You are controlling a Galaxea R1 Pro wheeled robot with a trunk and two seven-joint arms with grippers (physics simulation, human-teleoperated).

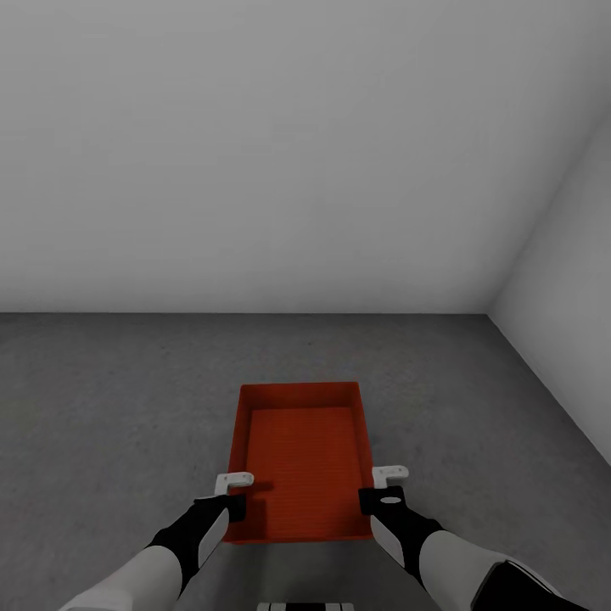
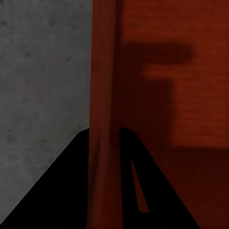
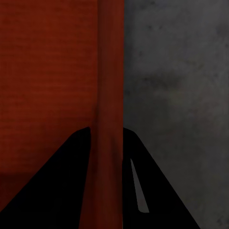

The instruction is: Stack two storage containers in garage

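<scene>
Orange-red container [image 1: 301,458] is carried over the grey garage floor [image 1: 102,399], left gripper [image 1: 227,501] and right gripper [image 1: 378,494] each clamped on a side wall. Next: lower it level, then release.

A bare room has a plain white-grey far wall [image 1: 280,153] meeting a second pale wall [image 1: 568,322] at the far right corner, above a dark grey, speckled floor [image 1: 110,407] under soft, even light.

White forearms end in black wrists; the left gripper [image 1: 227,495] and right gripper [image 1: 379,488] carry pale grey bracket-shaped tips.
</scene>
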